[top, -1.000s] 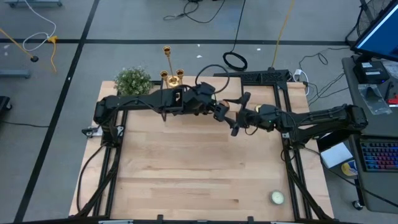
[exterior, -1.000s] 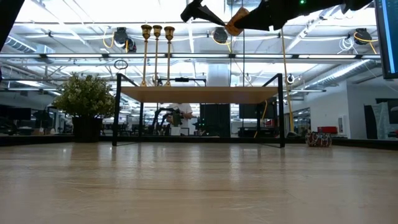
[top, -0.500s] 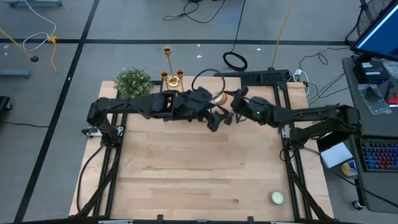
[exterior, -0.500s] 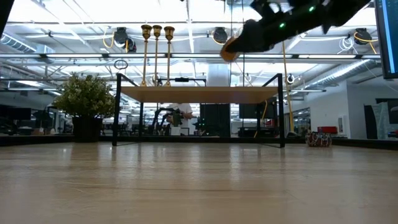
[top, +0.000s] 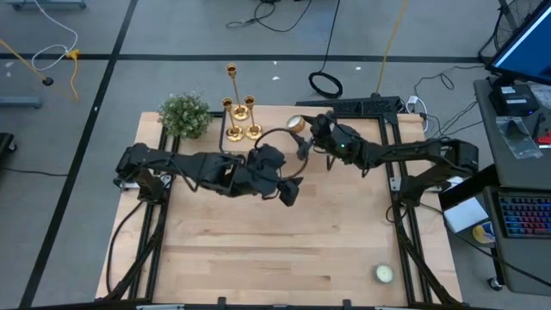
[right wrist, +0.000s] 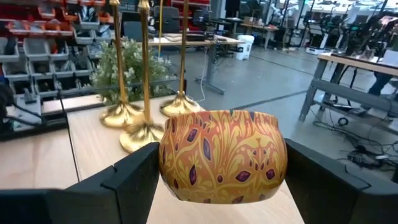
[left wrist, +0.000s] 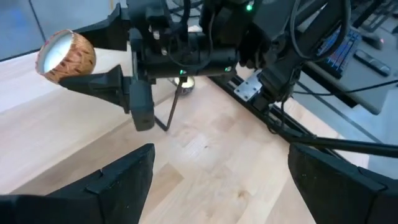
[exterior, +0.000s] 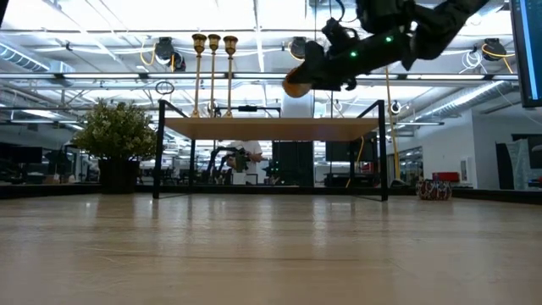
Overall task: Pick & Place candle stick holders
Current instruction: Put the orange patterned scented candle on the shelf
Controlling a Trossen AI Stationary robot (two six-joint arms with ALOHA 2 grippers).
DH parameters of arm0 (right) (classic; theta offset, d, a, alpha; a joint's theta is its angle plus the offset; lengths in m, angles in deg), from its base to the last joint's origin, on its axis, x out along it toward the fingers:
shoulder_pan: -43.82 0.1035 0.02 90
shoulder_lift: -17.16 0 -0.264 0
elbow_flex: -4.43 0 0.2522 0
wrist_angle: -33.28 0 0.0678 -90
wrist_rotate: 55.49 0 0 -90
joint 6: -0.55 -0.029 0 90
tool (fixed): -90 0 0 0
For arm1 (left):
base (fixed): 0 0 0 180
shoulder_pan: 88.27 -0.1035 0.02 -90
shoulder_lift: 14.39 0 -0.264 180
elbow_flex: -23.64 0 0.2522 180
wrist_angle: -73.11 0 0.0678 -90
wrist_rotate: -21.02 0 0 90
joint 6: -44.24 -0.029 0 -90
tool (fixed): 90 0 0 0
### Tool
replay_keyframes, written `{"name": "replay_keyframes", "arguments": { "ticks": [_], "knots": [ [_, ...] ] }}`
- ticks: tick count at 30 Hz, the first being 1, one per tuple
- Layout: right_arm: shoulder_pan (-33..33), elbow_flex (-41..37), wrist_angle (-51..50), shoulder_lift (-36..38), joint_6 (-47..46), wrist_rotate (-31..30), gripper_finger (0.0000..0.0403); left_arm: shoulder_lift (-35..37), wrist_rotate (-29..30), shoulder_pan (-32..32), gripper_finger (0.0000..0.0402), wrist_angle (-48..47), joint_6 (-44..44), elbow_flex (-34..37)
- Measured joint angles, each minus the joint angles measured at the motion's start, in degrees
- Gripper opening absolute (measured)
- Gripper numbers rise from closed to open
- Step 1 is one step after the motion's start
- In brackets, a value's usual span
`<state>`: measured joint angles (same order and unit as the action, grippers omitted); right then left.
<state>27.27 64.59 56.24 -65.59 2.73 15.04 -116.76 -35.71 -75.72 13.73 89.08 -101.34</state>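
Observation:
Three gold candle stick holders (top: 241, 129) stand on their round bases at the table's far edge, next to a bushy plant (top: 184, 114); the right wrist view shows them (right wrist: 142, 127) just beyond the candle. My right gripper (top: 301, 136) is shut on an orange patterned candle (right wrist: 221, 155) in the air to the right of the holders (exterior: 213, 76). My left gripper (top: 288, 191) hangs open over the table's middle with nothing between its fingers (left wrist: 124, 180). My right gripper pinches the orange candle's round side wall (right wrist: 171, 163) between its two fingers (right wrist: 127, 182), one on each opposite side. The fingers come level from the table's right side. The candle (left wrist: 65, 55) is lifted clear of the table.
A pale round candle (top: 384, 274) lies near the table's front right corner. Black frame rails (top: 405, 224) run along both sides of the wooden table top. Bare wood lies between the left gripper and the near edge.
My right gripper has carried the orange candle toward the far edge and left, nearer the candle stick holders, sinking and rolling its wrist. My left gripper, still open, has drawn away from the right gripper toward the near edge.

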Motion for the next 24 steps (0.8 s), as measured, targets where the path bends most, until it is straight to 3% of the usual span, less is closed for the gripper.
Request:
{"name": "replay_keyframes", "arguments": {
  "ticks": [3, 7, 13, 24],
  "knots": [
    [0.29, 3.7, -0.55, -2.71, -0.03, -0.49, 0.0295, -0.02, 1.26, 0.87, 0.0365, -1.29, 1.3, -0.02],
    [0.36, 6.74, -4.7, -5.6, 0.01, -6.07, 0.0295, -0.02, 3.01, 2.14, 0.0365, -1.31, 2.3, 0.43],
    [-1.55, 7.23, -5.44, -6.28, -5.0, -6.2, 0.0296, -0.04, 6.56, 4.99, 0.0365, -1.82, 5.41, 1.94],
    [-1.74, 7.18, -6.75, -7.66, -7.35, -5.83, 0.0298, -0.04, 13.25, 9.37, 0.0365, -13.59, 19.38, 2.43]
  ]
}}
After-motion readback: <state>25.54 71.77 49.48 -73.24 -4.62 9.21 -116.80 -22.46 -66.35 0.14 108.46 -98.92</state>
